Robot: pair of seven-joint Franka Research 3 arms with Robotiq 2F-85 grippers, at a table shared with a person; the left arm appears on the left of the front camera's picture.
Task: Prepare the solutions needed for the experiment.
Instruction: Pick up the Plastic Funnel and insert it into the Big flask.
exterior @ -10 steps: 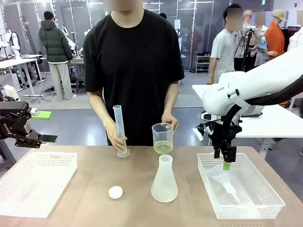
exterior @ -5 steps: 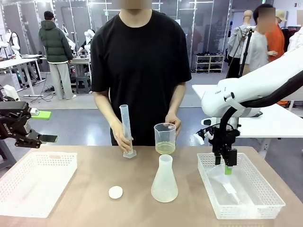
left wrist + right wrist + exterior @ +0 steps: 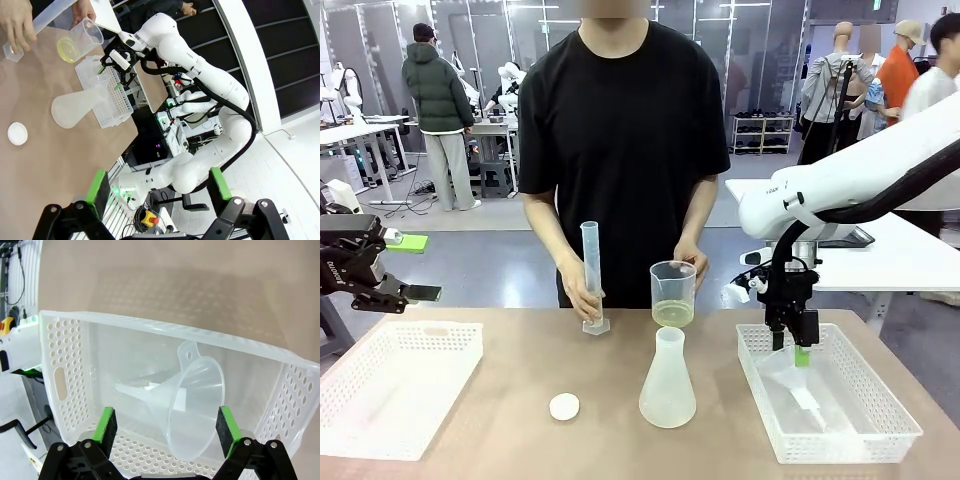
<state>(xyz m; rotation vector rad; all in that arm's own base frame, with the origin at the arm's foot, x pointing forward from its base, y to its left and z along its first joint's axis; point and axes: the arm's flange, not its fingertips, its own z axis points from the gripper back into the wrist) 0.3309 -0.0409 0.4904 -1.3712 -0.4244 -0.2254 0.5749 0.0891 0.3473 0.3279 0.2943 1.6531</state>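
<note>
- The yellow-green liquid (image 3: 671, 315) lies as a shallow layer in a clear beaker (image 3: 672, 280). One hand (image 3: 688, 262) of the person holds the beaker above the worktop (image 3: 510, 350), just behind the flask (image 3: 668, 385).
- The flask stands upright near the middle of the worktop, with a white cap (image 3: 564, 406) lying to its left.
- The person's other hand (image 3: 578, 296) grips a tall measuring cylinder (image 3: 591, 260) whose foot is on the worktop.
- The right fingers (image 3: 106, 424) are spread wide and hold nothing. They sit either side of the mouth of a funnel (image 3: 197, 400), which lies on its side in the right basket (image 3: 845, 445).
- The left fingers (image 3: 415, 293) are wide and empty, beyond the worktop's left edge, near the left basket (image 3: 390, 390).
</note>
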